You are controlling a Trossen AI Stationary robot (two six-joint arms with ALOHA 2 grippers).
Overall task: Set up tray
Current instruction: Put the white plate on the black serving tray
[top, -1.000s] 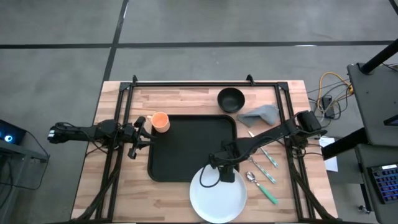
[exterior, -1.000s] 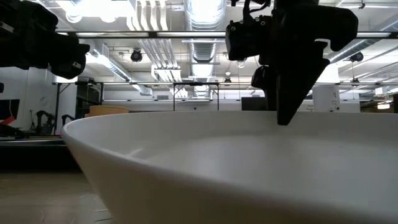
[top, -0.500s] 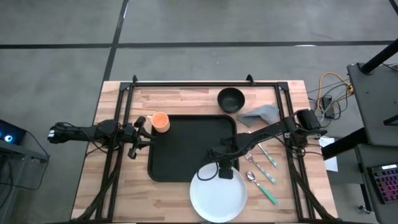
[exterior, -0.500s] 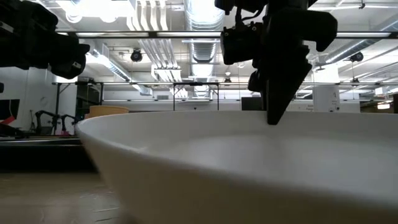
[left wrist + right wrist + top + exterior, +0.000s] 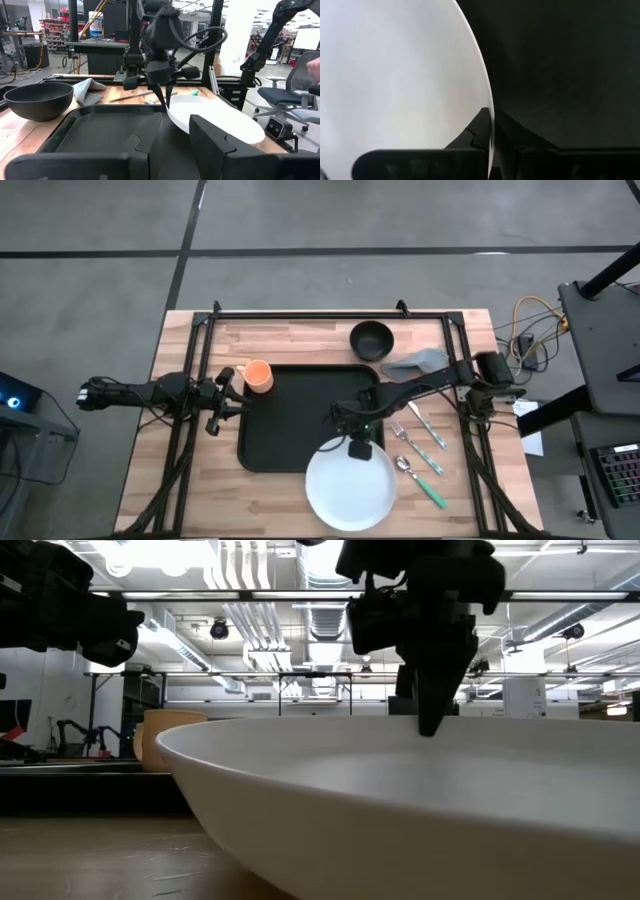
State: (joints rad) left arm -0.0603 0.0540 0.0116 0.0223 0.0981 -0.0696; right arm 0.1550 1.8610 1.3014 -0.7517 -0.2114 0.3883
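The white plate (image 5: 350, 495) lies at the table's near edge, its far rim over the near right part of the black tray (image 5: 300, 420). My right gripper (image 5: 357, 445) is shut on that far rim; it also shows in the low view (image 5: 430, 725). My left gripper (image 5: 238, 388) stands open at the tray's left edge, beside an orange cup (image 5: 258, 375) that it does not touch. From the left wrist view, the tray (image 5: 110, 130) stretches ahead toward the plate (image 5: 220, 117). My right gripper pinches the plate's far rim (image 5: 490, 117) between its two fingers, one over the plate's white inside and one outside over the tray (image 5: 560, 60). The fingers come from above, pointing down. The held rim hangs over the tray's near edge.
A black bowl (image 5: 372, 340) and a grey cloth (image 5: 418, 363) lie beyond the tray's far right corner. Cutlery with green handles (image 5: 420, 452) lies to the right of the plate. The black frame's bars (image 5: 320, 314) run along the table's far edge and sides.
My right gripper has shut on the plate's far rim and gone a little toward the table's far edge. The plate has shifted slightly with it, farther over the tray.
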